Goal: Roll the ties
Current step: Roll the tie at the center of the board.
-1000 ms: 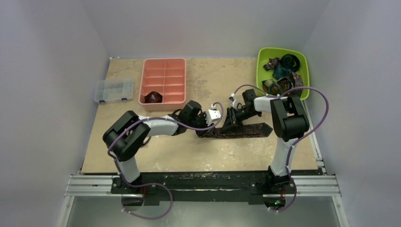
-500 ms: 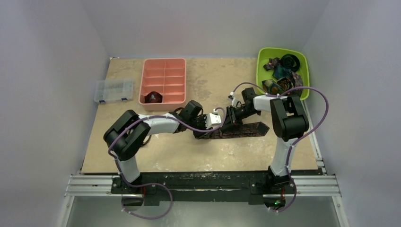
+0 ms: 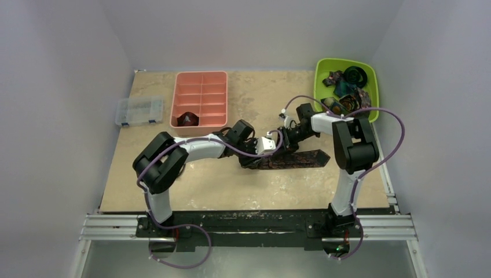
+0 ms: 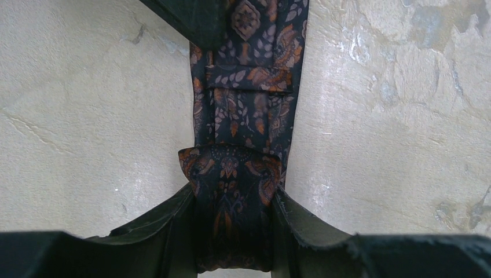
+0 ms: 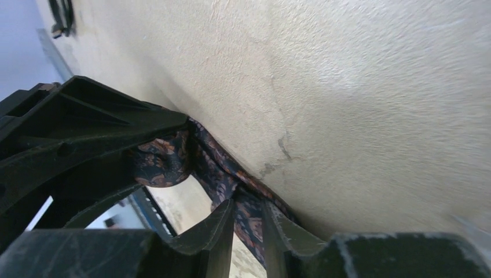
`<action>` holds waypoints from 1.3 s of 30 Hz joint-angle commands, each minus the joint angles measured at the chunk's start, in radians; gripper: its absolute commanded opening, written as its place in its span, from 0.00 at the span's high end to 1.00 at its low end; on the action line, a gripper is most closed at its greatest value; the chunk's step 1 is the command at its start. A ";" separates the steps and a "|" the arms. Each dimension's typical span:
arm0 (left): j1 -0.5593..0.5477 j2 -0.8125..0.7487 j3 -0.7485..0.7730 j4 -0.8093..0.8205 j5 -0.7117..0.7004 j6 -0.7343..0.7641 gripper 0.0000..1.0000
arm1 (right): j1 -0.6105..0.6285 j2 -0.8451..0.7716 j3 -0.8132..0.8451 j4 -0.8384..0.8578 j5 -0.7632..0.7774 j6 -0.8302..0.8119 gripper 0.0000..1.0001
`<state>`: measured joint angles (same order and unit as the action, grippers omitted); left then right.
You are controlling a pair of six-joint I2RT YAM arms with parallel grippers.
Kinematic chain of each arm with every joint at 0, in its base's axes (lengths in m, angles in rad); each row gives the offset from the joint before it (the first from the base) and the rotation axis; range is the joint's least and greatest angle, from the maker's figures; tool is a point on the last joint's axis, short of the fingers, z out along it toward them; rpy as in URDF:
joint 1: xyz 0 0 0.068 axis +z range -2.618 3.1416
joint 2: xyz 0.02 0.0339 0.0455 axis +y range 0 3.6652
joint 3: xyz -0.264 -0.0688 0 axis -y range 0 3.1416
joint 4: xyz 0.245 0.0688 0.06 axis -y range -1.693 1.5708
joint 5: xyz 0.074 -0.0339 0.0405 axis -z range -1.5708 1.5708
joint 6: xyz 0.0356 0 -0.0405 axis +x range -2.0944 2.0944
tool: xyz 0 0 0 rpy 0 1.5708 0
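A tie (image 3: 301,158) lies flat near the middle of the table (image 3: 231,191), running left to right. Its left end sits between the fingers of the left gripper (image 4: 234,197); the right gripper (image 5: 249,209) is on the strip just right of it. Behind, to the left, stands a compartment tray (image 3: 201,74) with a rolled tie (image 3: 188,119) in its near left compartment, and a parts box (image 3: 139,110) lies left of it. A bin (image 3: 317,81) at the far right holds more ties (image 3: 346,87).

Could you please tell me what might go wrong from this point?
1. The left end effector grips only a small rolled end of the tie; it may slip and unroll.
2. The right end effector is opening over the tie right beside the left one, so the two might collide during the next turn.
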<state>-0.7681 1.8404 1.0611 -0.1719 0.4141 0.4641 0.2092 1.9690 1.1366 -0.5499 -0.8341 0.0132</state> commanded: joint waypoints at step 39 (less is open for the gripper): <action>0.045 -0.158 -0.135 0.191 0.279 -0.060 0.67 | -0.001 0.047 0.019 -0.021 0.330 -0.083 0.82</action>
<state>-0.7303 1.7187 0.9401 -0.0059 0.5785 0.3267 0.2077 1.9697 1.1687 -0.6285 -0.7162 0.0059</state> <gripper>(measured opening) 0.377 0.178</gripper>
